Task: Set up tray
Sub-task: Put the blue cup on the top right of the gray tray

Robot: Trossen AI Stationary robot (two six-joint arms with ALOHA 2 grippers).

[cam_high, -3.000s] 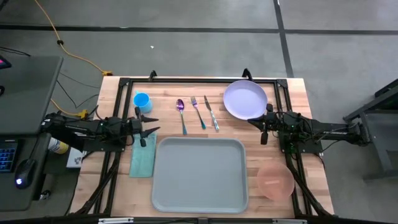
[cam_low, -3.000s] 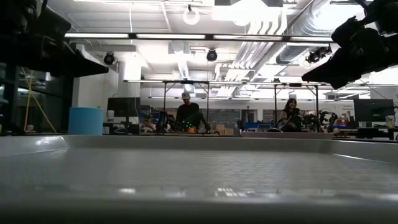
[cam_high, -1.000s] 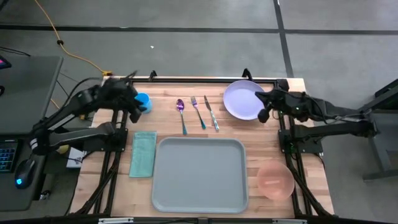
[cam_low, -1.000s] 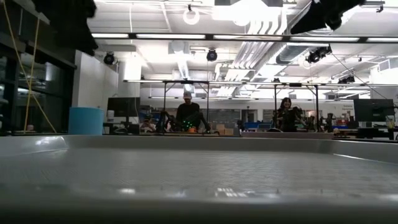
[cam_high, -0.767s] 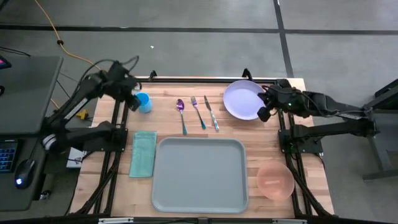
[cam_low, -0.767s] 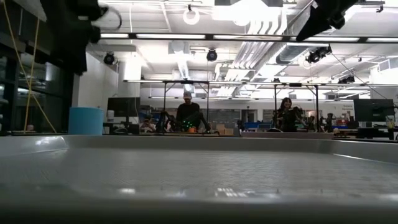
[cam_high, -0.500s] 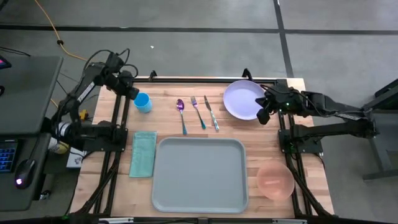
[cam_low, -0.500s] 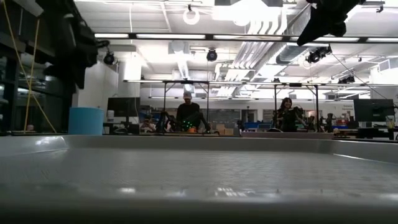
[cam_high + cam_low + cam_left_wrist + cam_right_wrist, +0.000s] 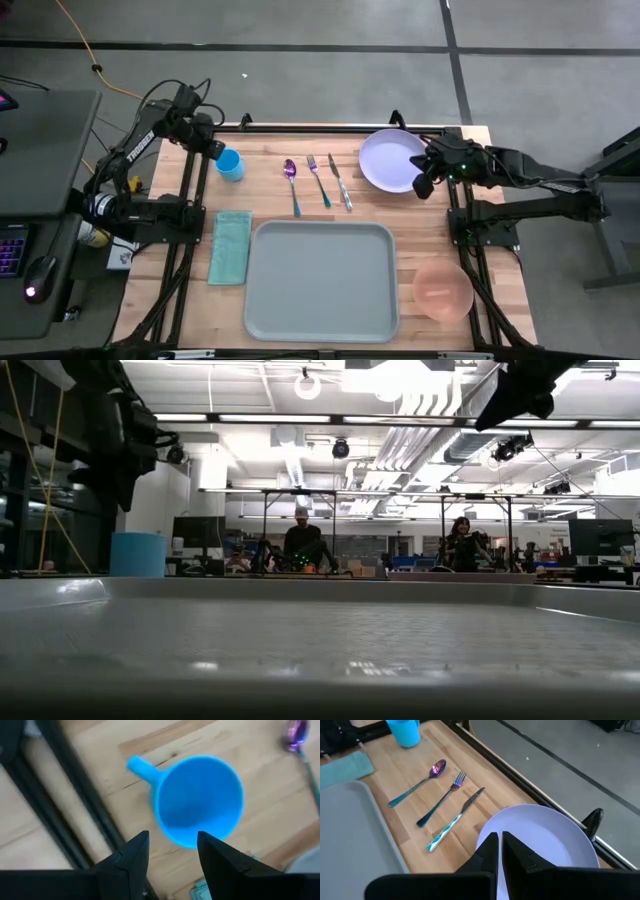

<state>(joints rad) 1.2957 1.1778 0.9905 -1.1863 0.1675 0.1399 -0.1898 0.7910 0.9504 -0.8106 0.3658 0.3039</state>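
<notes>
Tray (image 9: pixel 321 280) lies bare at the near middle of the table, long axis running left to right. Left gripper (image 9: pixel 170 845) hangs with fingers parted just above the blue cup (image 9: pixel 199 813) at the far left corner, so the tray lies toward the near side and centre from it. Right gripper (image 9: pixel 499 851) has its fingers nearly together, holding nothing, over the right rim of the lavender plate (image 9: pixel 545 840); both arms look about equally far from the tray. The word TROSSEN shows on the left arm

My overhead picture is evenly lit with soft shadows. At table height, ceiling lights (image 9: pixel 300 417) glare and the near tray (image 9: pixel 320 650) is blurred. The mug (image 9: pixel 199 800) looks smeared.
</notes>
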